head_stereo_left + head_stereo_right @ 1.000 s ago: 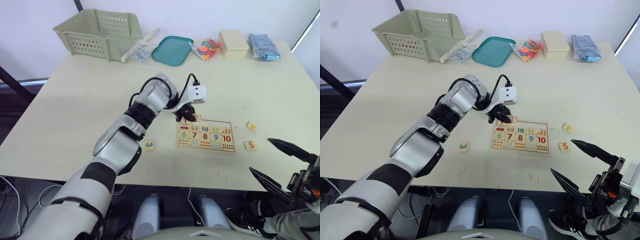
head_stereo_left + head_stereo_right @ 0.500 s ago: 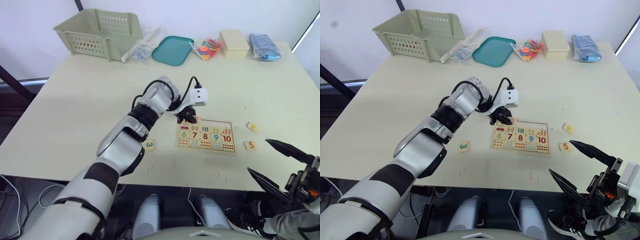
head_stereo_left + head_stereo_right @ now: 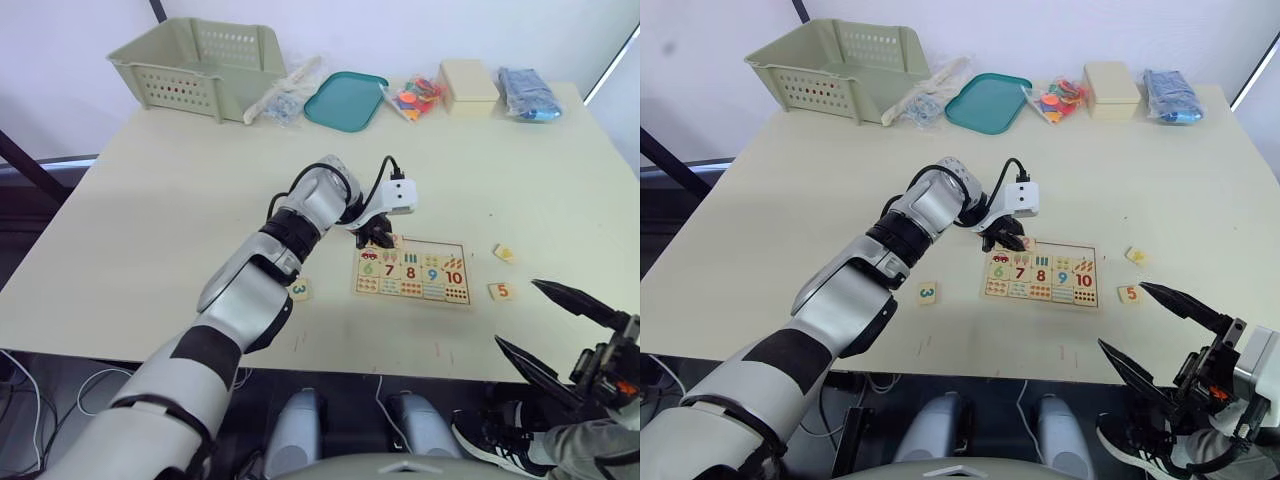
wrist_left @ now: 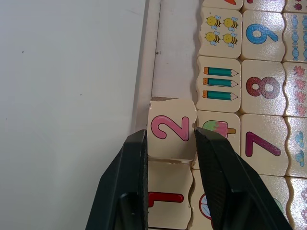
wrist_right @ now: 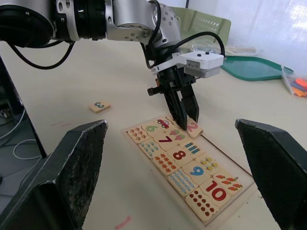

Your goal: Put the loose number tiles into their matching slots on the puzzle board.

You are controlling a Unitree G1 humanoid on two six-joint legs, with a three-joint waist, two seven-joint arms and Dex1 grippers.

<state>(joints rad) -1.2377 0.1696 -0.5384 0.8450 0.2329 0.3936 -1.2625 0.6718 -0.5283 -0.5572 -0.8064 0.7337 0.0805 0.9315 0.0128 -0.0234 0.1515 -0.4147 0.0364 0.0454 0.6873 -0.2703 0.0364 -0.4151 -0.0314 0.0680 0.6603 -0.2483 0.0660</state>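
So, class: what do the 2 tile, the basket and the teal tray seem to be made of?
2 tile: light wood, probably, matt and pale with a chipped-looking edge and a printed pink digit.
Basket: likely moulded plastic, pale green, with perforated walls.
Teal tray: looks like smooth plastic, evenly coloured with a rounded rim.

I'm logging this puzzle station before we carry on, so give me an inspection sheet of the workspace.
Surface: pale table, faint red marks near its front edge.
Job's things: puzzle board; 1 tile seated in the top row; 2 tile next to it; 3 tile, 5 tile and another tile loose on the table.
Clutter: basket, teal tray, plastic bags, cream box.
Grippers: left gripper fingers either side of the 2 tile; right gripper open, off the table.
Cables: black cable at the left wrist.
Surroundings: white wall.
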